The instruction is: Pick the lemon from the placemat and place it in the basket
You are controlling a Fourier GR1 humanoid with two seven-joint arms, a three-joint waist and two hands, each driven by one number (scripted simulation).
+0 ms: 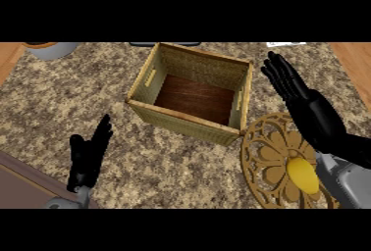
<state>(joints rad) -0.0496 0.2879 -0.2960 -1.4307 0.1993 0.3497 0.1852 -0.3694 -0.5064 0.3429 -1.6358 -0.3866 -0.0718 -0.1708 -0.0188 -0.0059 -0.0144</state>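
At the lower right of the frame the lemon [302, 175] lies on the round placemat [270, 152] — not yet picked, so the whole task remains. The right hand [313, 113] is above it at the right, fingers straight and close together, holding nothing. At the lower left the left hand [88, 154] rests with fingers straight, pointing up. Farther, at upper centre, the basket [148, 86] holds nothing. I can read no writing or brand anywhere.

Speckled brown stone counter [65, 108], square woven wicker basket [181, 120] with dark polished wood floor, round tan cut-out placemat [272, 152] beside it, smooth yellow lemon [302, 175]
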